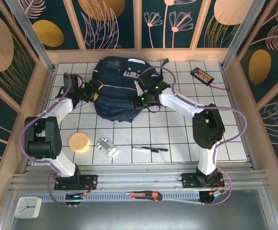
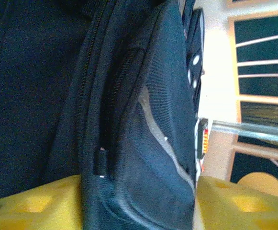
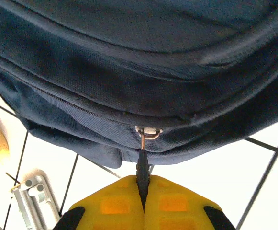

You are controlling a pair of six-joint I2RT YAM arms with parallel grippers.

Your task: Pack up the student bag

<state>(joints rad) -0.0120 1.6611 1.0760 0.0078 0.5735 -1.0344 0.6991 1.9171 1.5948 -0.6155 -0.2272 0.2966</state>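
The student bag (image 1: 117,91), a large dark navy backpack, lies at the back middle of the white tiled table. My left gripper (image 1: 94,91) is at the bag's left side. In the left wrist view its yellow fingers (image 2: 33,203) stand wide apart, open, with a fold of the bag (image 2: 143,158) and its pale stripe between them. My right gripper (image 1: 142,98) is at the bag's right front edge. In the right wrist view the right gripper (image 3: 143,189) is shut on the black zipper pull (image 3: 142,165), which hangs from a metal ring on the bag's lower seam (image 3: 129,96).
On the near table lie a round tan disc (image 1: 79,142), a small metal piece (image 1: 107,147) and a black pen (image 1: 150,149). A black device with orange marks (image 1: 202,75) sits at the back right. A utility knife (image 1: 145,195) rests on the front rail.
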